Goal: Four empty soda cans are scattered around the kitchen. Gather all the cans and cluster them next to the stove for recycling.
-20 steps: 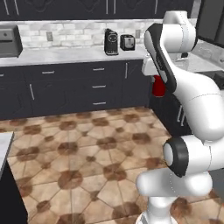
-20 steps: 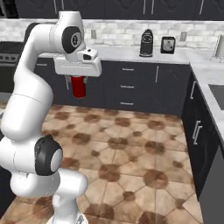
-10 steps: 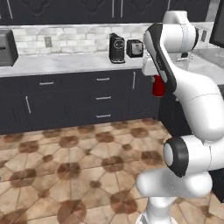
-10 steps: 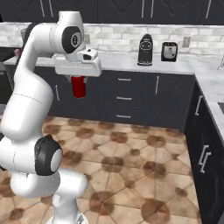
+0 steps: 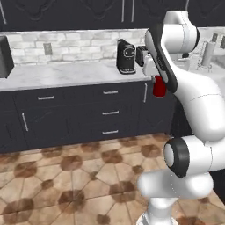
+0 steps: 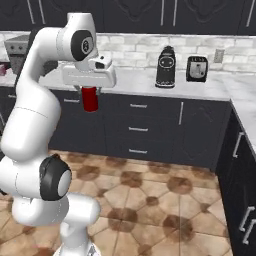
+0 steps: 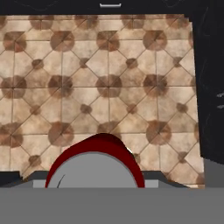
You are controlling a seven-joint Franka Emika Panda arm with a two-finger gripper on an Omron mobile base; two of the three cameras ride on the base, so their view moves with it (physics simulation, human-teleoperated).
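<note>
— What have you got there?

— A red soda can (image 6: 90,99), hanging below my hand in the air, out in front of the dark cabinet drawers (image 6: 138,128) and above the brown tile floor (image 6: 150,200). From the left base camera it shows clearly beside my forearm; only its edge is hidden behind the arm.

— Can you read a brand on it?

— No. The side is plain red from here, with no lettering I can make out. Through my hand camera I see its pale grey end ringed in dark red (image 7: 94,164), cut off at the bottom.

— And your pincer?

— My pincer (image 6: 89,91) is closed on the can's upper part, fingers a can's width apart. The fingertips themselves are covered by the can and by the white hand, so I cannot see where they touch.

— What lies around?

— Past the can, a white marble counter (image 6: 135,80) runs along a pale brick backsplash (image 6: 135,47). On it stand a black coffee machine (image 6: 165,67) and, just beside it, a small dark toaster (image 6: 197,68); any markings on them are too small to read. At the counter's far left something grey and boxy (image 6: 20,52) sits partly behind my arm, and I cannot tell what it is.
</note>
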